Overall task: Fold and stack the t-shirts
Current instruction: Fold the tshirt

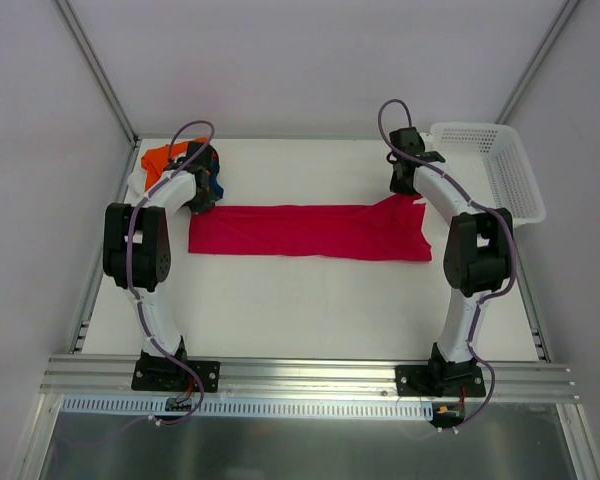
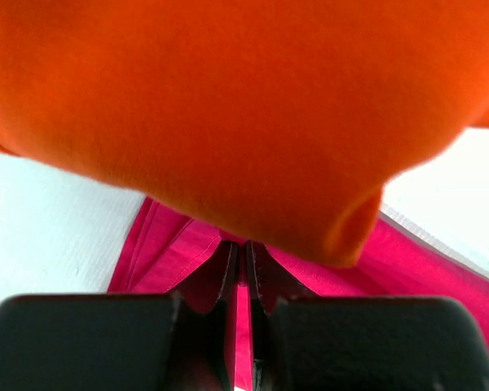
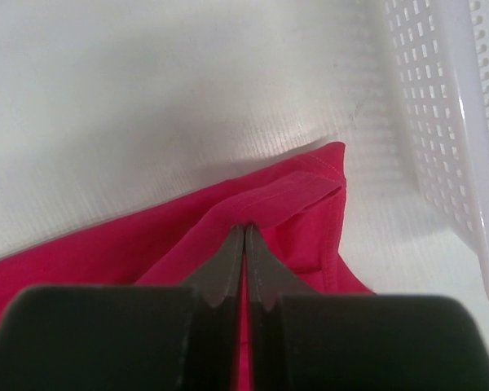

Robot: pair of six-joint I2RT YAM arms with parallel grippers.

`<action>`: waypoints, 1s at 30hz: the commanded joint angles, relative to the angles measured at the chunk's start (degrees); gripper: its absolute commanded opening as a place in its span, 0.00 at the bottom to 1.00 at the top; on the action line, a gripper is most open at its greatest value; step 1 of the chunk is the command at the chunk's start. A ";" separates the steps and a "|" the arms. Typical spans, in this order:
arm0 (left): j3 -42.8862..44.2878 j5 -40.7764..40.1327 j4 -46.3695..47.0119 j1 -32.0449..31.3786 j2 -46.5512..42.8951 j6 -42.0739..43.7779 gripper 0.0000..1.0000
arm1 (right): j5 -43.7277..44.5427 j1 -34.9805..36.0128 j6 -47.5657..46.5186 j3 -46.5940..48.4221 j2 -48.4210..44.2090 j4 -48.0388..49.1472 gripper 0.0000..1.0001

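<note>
The crimson-red t-shirt (image 1: 310, 232) lies across the table as a long folded strip. My left gripper (image 1: 204, 200) is at the strip's far left corner, shut on the red cloth (image 2: 171, 252). My right gripper (image 1: 402, 190) is at the far right corner, shut on a raised fold of the red cloth (image 3: 277, 199). The loose heap of tees sits at the far left. Its orange t-shirt (image 1: 160, 160) is on top and fills the upper left wrist view (image 2: 228, 106). A bit of the navy-blue one (image 1: 219, 187) shows beside the left gripper. A white edge (image 1: 137, 183) shows under the heap.
The white mesh basket (image 1: 500, 165) stands at the far right, close to my right gripper, and shows in the right wrist view (image 3: 448, 106). The bare white table (image 1: 310, 310) lies in front of the red strip. Metal frame posts rise at the back corners.
</note>
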 commanded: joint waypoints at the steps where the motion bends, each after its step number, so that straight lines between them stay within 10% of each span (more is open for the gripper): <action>1: 2.31 0.10 -0.03 1.01 0.75 0.60 0.00 | -0.15 -0.47 -0.79 2.63 0.30 0.95 0.00; 7: 3.54 0.45 -0.03 1.10 2.15 0.87 0.00 | -0.59 -0.47 -0.96 3.07 0.91 1.21 0.00; 9: 3.81 0.89 -0.11 1.19 2.33 1.13 0.21 | -0.76 -0.47 -1.14 3.25 1.18 1.30 0.00; 12: 3.81 1.50 -0.03 1.10 2.07 1.22 0.81 | -1.11 -0.47 -1.14 3.34 1.18 1.21 0.00; 14: 3.20 1.59 -0.03 1.10 1.19 1.13 0.97 | -1.12 -0.47 -1.14 3.07 0.92 1.21 0.00; 30: -0.85 2.47 -0.03 1.10 -3.99 0.87 0.99 | -1.12 1.73 0.44 -7.28 -9.70 1.04 0.00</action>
